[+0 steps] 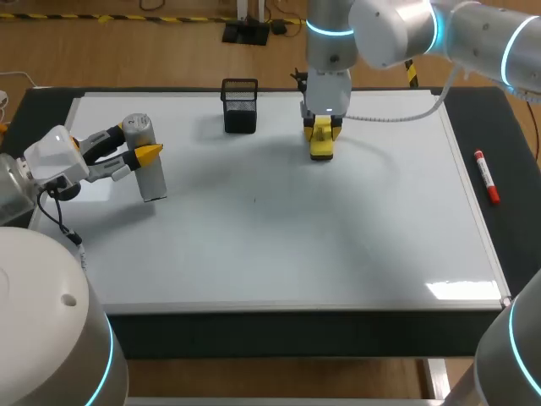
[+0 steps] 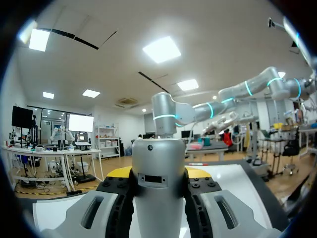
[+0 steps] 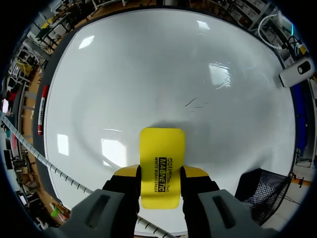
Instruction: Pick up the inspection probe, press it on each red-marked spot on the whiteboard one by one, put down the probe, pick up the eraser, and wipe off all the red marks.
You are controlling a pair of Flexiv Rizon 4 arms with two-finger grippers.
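Grips the grey inspection probe [image 1: 145,161] between the left jaws, yellow tips pressed on its two sides, over the left end of the whiteboard [image 1: 279,254]. Keeps its long axis nearly upright, domed end up. Clamps the yellow eraser [image 1: 322,139] in the right jaws near the far edge, close to a black mesh basket [image 1: 240,105]. Points it down along the fingers, past their tips. Carries black print on its face. On the dark counter [image 1: 511,228] right of the board, a red marker [image 1: 487,176].

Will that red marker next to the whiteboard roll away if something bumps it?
Probably: the red marker looks round and lies flat, so a sideways bump would likely roll it. It's thin, so probably light. The whiteboard frame beside it might stop it.
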